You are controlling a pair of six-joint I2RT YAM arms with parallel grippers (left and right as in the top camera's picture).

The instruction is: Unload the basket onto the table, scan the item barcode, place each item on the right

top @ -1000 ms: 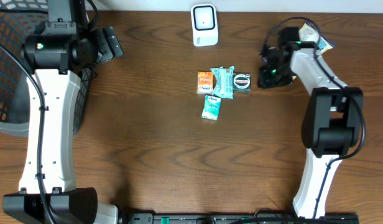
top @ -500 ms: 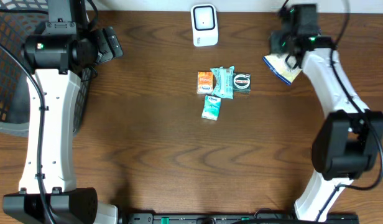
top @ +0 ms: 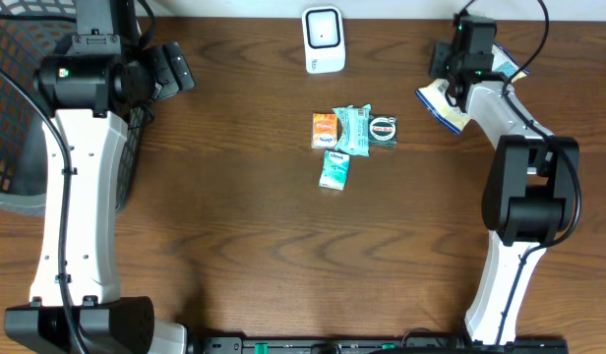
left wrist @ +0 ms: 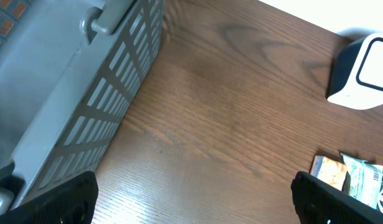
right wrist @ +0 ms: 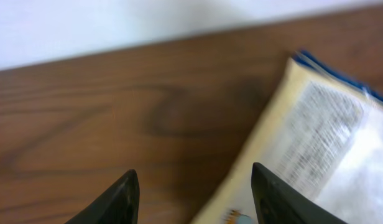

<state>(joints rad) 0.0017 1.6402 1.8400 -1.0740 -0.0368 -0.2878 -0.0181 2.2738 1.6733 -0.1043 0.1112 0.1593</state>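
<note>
Both grippers stand spread, empty. We see the left gripper point(left wrist: 194, 199) near a grey slatted basket point(left wrist: 86, 106), the right gripper point(right wrist: 194, 186) beside a flat, blue-edged cream packet point(right wrist: 328, 143), seemingly plastic, on the wooden table point(right wrist: 86, 124).

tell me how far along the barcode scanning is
Possibly done: one cream packet lies apart from the rest, beside the right gripper; whether it was scanned doesn't show. In hand: nothing. The right gripper's jaws stand apart with the packet beside them, not between, and the left gripper is open and empty. Left: four items sit clustered below the scanner, none lifted.
</note>
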